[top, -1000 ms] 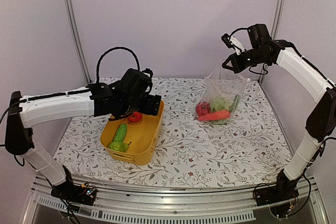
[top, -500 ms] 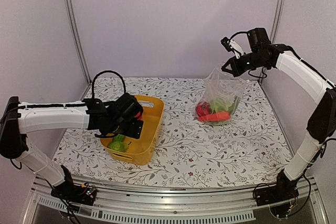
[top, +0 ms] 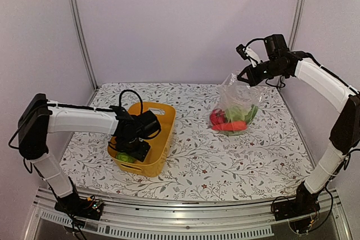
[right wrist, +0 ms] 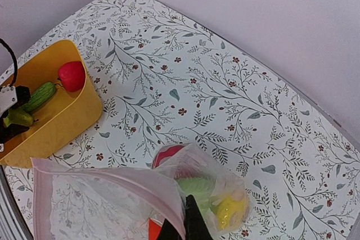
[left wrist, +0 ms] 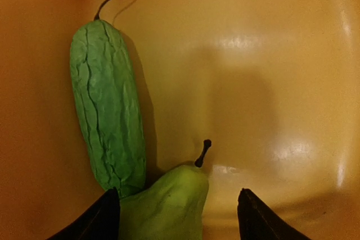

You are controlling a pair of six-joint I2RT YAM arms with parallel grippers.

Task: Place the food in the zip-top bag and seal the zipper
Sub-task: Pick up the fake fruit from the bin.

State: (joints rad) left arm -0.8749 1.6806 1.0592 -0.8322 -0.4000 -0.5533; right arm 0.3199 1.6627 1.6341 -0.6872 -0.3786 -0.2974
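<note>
Left end effector [left wrist: 178,200]: inside yellow rectangular plastic basket [top: 162,139], jaws apart, straddling small green toy pear [left wrist: 163,209], no grip. Ridged green toy cucumber [left wrist: 107,111] touches the pear.
Right end effector [right wrist: 183,223]: pinched shut on the raised mouth edge of clear crinkly plastic zip-top bag [top: 236,102], whose bottom rests on floral worktop [top: 225,161]. Orange toy carrot [top: 229,126] lies inside the bag.

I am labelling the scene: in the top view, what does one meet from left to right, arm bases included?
Left arm base → basket → bag → right arm base.
</note>
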